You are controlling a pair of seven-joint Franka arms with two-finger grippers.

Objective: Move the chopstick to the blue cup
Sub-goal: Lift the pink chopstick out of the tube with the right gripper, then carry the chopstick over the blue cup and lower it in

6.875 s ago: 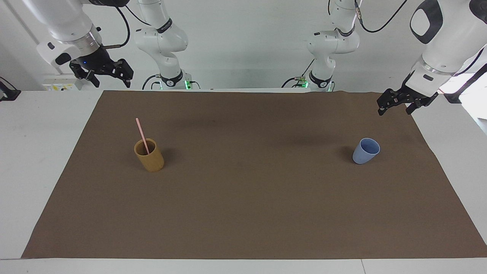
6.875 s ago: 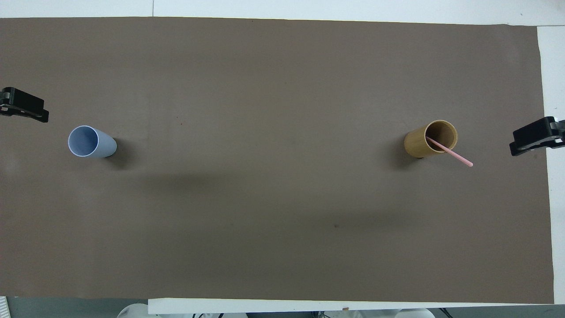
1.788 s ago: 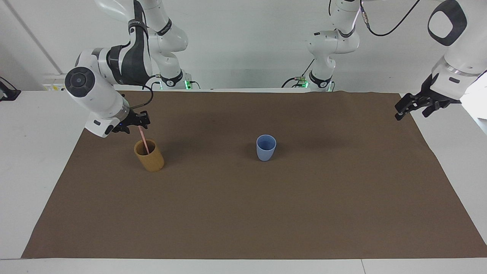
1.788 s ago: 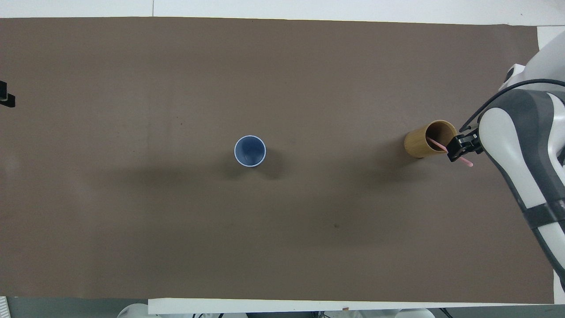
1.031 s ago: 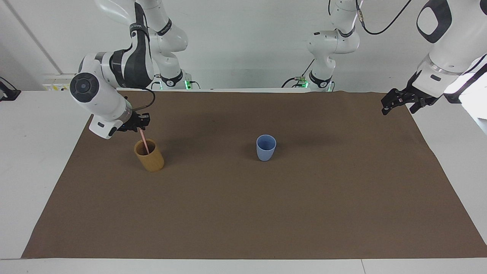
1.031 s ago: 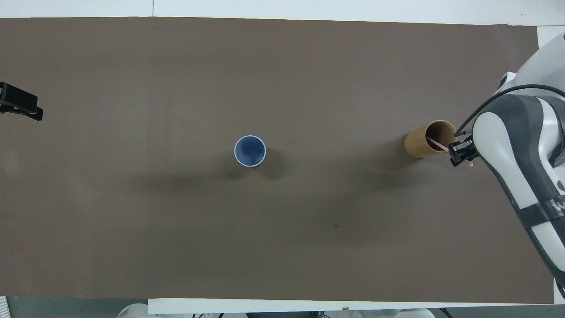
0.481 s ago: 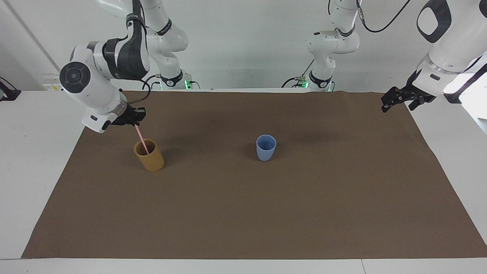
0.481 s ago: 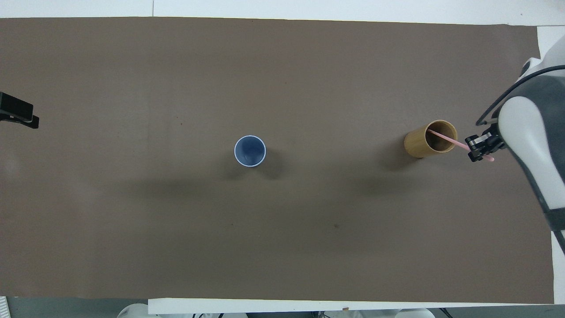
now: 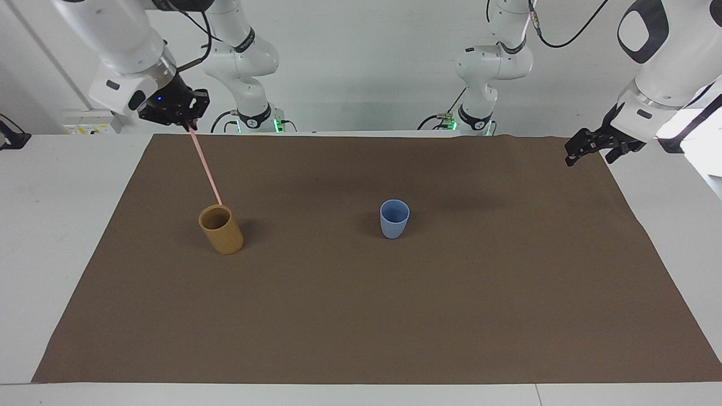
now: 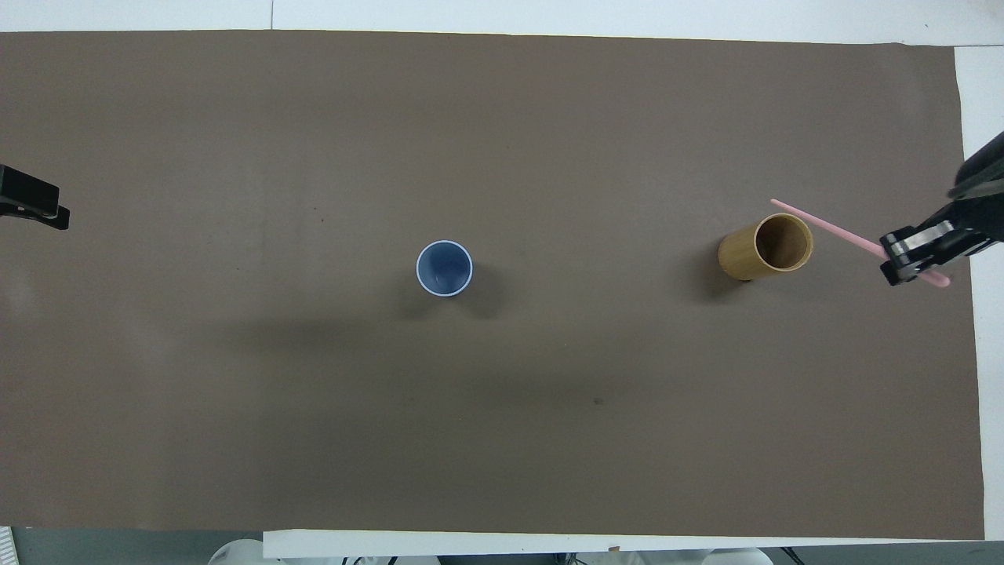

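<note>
Up went the right gripper (image 9: 189, 125), squeezing the chopstick's (image 9: 205, 165) top; its low tip hangs just above the tan cup (image 9: 221, 230). Left gripper (image 9: 592, 151) waits, fingers apart. Blue cup (image 9: 394, 219) stands mid-mat.

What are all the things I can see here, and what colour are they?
chopstick: 1, pale pink, hanging tilted from the right gripper, its low tip just above the tan cup's rim
blue cup: 1, light blue, upright at the mat's middle
tan cup: 1, tan-brown, upright toward the right arm's end
mat: 1, brown, covering the table
table: 1, white
right gripper: 1, black, shut on the chopstick's top, raised
left gripper: 1, black, open, waiting over the mat's corner at the left arm's end
</note>
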